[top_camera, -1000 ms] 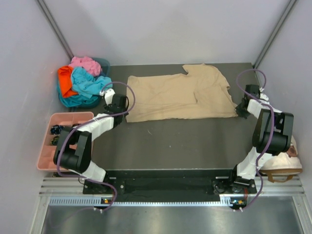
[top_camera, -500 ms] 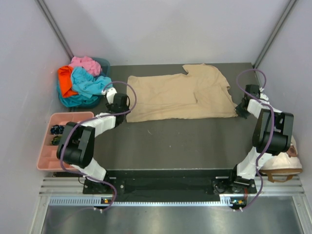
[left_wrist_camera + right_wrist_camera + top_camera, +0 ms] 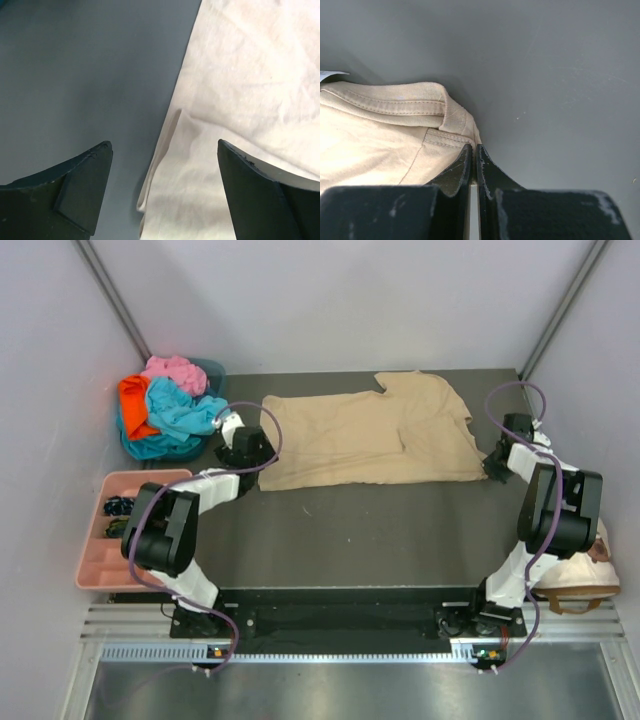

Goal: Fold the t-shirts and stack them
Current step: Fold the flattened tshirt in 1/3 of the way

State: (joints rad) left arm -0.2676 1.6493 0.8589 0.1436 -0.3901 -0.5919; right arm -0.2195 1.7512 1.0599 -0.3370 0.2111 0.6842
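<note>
Pale walls (image 3: 330,300) close in a dark grey table (image 3: 350,540). The tan t-shirt (image 3: 370,440) lies spread flat on the far half of the table, with its collar towards the far right.

The left arm (image 3: 200,490) reaches to the shirt's left edge. The left jaws stand wide open above that edge and hold nothing. In the left wrist view one of the fingers (image 3: 75,190) hangs over bare table and the other over the cloth, with a small fold of the hem between them.

The right arm (image 3: 545,500) bends to the shirt's right edge. The right jaws are closed, and their tips touch the stitched hem (image 3: 395,106). Whether any cloth is pinched between them I cannot tell.

Beyond the far left corner of the table the turquoise t-shirt (image 3: 180,412), orange t-shirt (image 3: 133,405) and pink t-shirt (image 3: 172,370) sit heaped in a teal bin (image 3: 212,370), just beside the left arm's wrist. A pink tray (image 3: 90,560) with small dark items rests on the left, near that arm's elbow. A cream bag (image 3: 575,578) lies on the right, partly hidden behind the right arm. Purple cables (image 3: 265,425) loop over both arms.
</note>
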